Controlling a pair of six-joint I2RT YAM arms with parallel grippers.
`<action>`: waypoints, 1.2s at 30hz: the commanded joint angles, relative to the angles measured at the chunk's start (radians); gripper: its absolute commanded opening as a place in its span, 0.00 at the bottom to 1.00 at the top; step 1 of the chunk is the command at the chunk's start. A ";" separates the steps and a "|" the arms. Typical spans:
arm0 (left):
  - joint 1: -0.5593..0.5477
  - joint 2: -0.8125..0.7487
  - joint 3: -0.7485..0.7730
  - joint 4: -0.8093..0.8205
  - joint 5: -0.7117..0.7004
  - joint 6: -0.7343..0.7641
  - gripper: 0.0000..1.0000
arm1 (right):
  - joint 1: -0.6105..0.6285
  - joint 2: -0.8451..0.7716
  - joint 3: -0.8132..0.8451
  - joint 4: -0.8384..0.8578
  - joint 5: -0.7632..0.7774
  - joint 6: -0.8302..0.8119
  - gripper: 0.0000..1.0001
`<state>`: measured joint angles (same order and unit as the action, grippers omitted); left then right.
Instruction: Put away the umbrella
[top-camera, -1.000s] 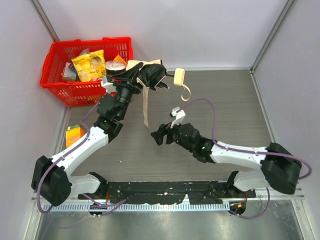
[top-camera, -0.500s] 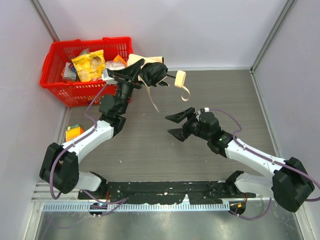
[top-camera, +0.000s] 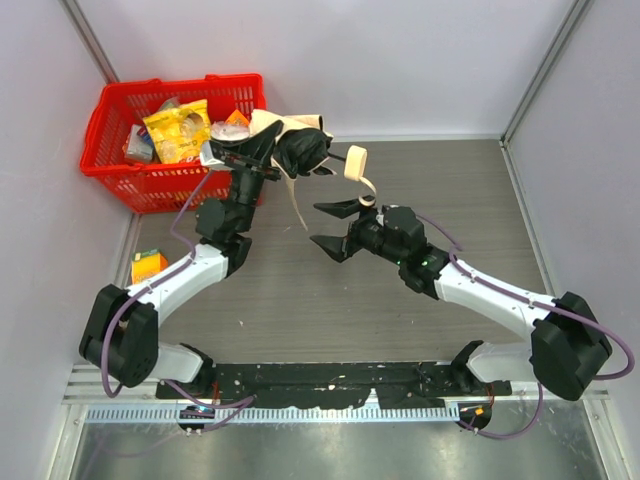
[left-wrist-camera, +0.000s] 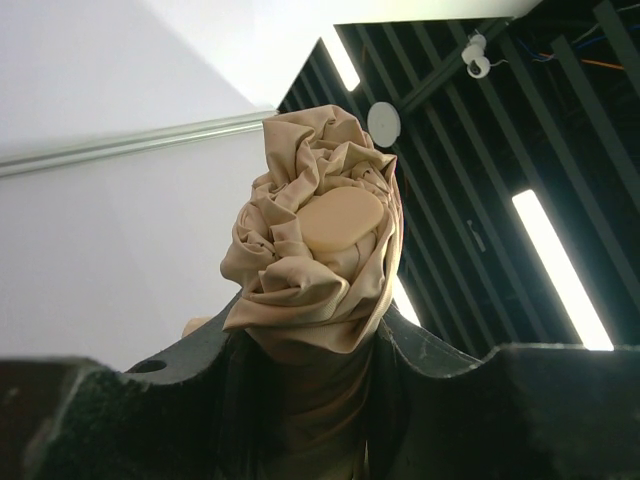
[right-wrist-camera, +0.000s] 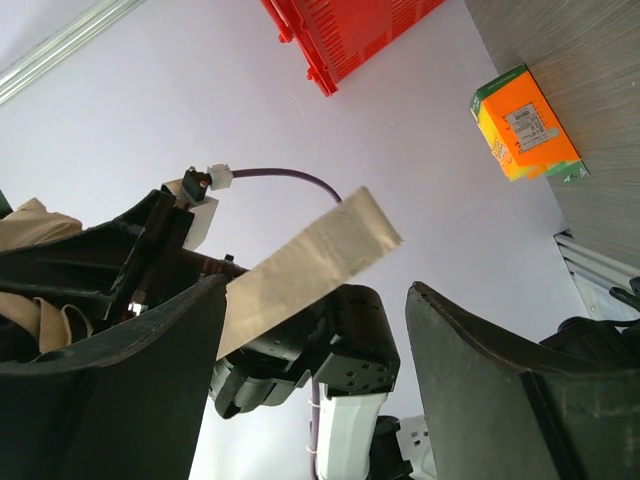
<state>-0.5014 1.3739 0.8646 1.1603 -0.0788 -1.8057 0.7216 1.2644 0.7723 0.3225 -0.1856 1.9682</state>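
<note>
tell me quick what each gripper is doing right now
left gripper: closed on the umbrella
right gripper: open, holding nothing

The umbrella (top-camera: 296, 148) is folded, beige cloth bunched around black ribs, held above the desk (top-camera: 450, 200), roughly level. Its cream handle (top-camera: 355, 161) points right; 1 beige strap (top-camera: 293, 203) dangles below.

Basket (top-camera: 180, 85) at far left corner of counter (top-camera: 480, 220), packets (top-camera: 180, 130) inside. Umbrella (top-camera: 300, 150) just right of basket, in left gripper (top-camera: 250, 152), raised off counter. Its strap (top-camera: 295, 205) hangs just left of right gripper (top-camera: 330, 225). Carton (top-camera: 149, 267) at counter's left edge.
</note>
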 joint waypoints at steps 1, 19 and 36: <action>0.000 0.014 0.025 0.192 -0.007 -0.035 0.00 | 0.021 0.015 0.024 0.021 0.018 0.291 0.77; -0.019 0.089 0.020 0.344 -0.053 -0.101 0.00 | 0.094 0.130 0.110 0.168 0.090 0.425 0.75; -0.026 0.044 -0.013 0.285 -0.058 -0.147 0.00 | 0.085 0.193 0.019 0.378 0.156 0.426 0.10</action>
<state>-0.5236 1.4830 0.8604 1.2469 -0.1310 -1.9072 0.8124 1.4227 0.8074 0.5182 -0.0605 1.9949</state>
